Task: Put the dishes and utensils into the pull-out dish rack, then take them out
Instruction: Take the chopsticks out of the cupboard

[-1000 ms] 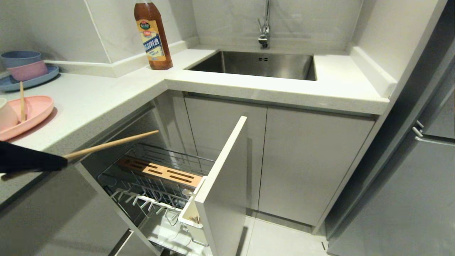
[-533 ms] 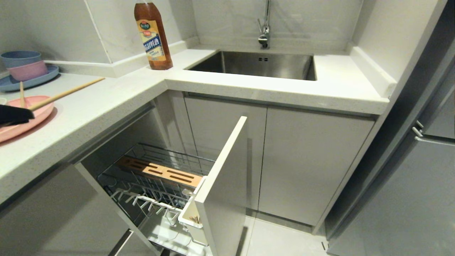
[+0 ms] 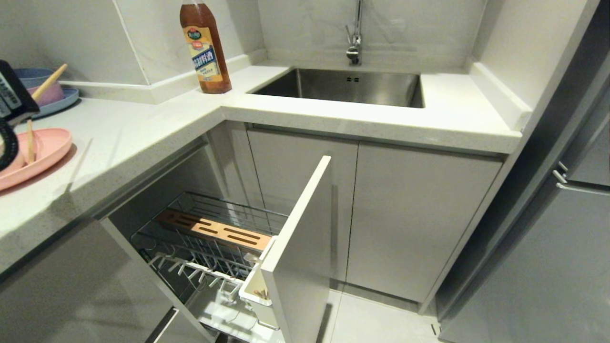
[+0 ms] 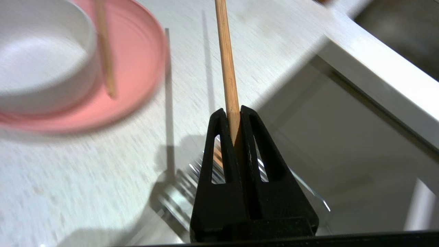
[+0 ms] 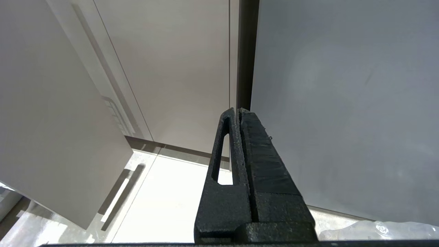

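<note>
Where a second ago it hung low in front of the pull-out dish rack, the left gripper now sits up beside the pink plate, fingers clamped on one chopstick. The other chopstick lies on that plate against the cream bowl. The right gripper hangs pressed together, away from the plate.

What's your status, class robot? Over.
Left gripper shut on chopstick over counter. Right gripper shut, parked. Other chopstick on plate. Rack open.
</note>
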Available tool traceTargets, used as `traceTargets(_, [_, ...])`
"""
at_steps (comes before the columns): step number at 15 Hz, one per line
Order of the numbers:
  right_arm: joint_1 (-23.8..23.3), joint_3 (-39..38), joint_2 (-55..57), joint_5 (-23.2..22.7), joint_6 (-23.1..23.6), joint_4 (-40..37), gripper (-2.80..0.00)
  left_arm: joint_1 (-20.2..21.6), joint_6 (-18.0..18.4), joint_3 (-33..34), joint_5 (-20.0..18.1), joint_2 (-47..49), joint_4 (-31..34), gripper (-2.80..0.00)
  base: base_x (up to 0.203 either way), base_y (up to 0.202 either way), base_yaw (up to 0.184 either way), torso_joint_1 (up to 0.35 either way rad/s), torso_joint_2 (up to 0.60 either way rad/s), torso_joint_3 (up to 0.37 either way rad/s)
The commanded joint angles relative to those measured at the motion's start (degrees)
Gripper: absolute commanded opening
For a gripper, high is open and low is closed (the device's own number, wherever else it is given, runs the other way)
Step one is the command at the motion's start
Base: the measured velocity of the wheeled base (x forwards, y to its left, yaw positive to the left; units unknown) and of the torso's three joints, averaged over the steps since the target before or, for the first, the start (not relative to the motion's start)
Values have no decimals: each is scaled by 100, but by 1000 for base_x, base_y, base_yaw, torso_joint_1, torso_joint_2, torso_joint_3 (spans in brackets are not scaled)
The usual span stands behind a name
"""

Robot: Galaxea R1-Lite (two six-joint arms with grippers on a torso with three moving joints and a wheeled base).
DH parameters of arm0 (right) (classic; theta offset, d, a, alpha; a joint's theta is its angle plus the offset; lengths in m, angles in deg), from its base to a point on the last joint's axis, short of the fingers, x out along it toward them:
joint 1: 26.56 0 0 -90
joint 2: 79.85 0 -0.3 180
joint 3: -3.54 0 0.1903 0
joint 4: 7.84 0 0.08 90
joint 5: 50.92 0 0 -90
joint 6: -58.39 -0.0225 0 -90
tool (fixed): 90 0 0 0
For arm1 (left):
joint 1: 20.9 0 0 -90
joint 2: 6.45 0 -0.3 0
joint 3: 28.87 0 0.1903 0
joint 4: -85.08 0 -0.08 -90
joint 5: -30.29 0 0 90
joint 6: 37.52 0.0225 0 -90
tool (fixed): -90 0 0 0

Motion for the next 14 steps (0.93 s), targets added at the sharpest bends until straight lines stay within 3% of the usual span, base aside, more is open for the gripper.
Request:
traceTargets(1, [3, -9, 8, 0, 3, -2, -280, 499, 58, -19, 17, 548, -321, -280, 0, 0, 0, 0, 0, 0])
traceTargets(4, [-2, -15, 0, 0, 1, -2, -280, 1457, 420, -34, -169, 1002, -1266, -280, 0, 0, 0, 0, 0, 0])
traceTargets(7, [0, -9, 0, 0, -1, -2, -280, 2301, 676, -251, -1358, 1391, -1601, -280, 0, 0, 0, 0, 0, 0])
traceTargets(8, [-5, -14, 0, 0, -1, -2, -280, 2490, 764, -342, -1504, 1564, -1611, -280, 0, 0, 0, 0, 0, 0])
traceTargets(11, [4, -9, 0, 0, -4, -2, -280, 2769, 882, -578, -1853, 1956, -1620, -280, 0, 0, 0, 0, 0, 0])
traceTargets(14, [2, -17, 0, 0, -3, -2, -280, 2886, 925, -784, -1903, 2187, -1515, -280, 0, 0, 0, 0, 0, 0])
